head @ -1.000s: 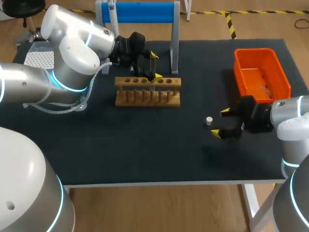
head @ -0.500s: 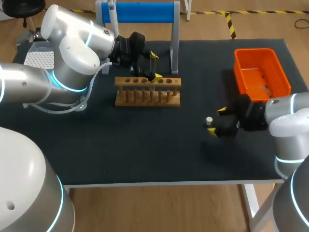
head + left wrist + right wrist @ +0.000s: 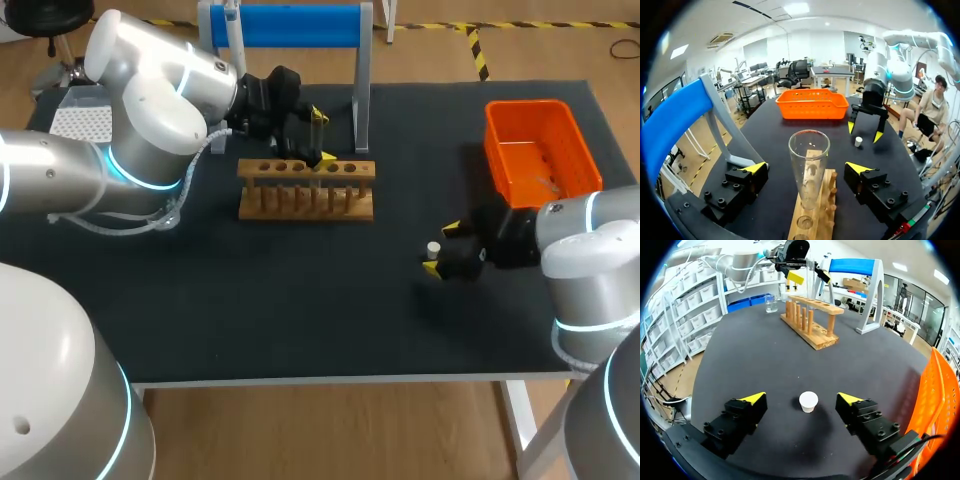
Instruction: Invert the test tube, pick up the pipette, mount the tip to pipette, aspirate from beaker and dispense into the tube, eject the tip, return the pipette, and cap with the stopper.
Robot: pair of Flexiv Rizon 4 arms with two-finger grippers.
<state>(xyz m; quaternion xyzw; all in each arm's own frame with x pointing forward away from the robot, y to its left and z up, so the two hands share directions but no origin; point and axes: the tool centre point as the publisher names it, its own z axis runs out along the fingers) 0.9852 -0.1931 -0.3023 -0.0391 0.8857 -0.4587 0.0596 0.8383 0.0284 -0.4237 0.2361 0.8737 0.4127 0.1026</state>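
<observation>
Glass, clear and cylindrical, the test tube [image 3: 809, 167] stands mouth-up in the wooden peg rack [image 3: 306, 200], between the left jaws, which are spread wide and untouching. The right jaws gape equally wide around the small round white stopper [image 3: 808, 401], which sits on the matte black desk [image 3: 300, 300], gripping nothing.

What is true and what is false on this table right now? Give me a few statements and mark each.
1. The white stopper lies on the table between the right gripper's open fingers. True.
2. The glass tube lies flat on the table. False: it stands upright in the wooden rack.
3. The left gripper squeezes the tube. False: its fingers stand apart on either side, not touching it.
4. The orange basket is on the table. True.
</observation>
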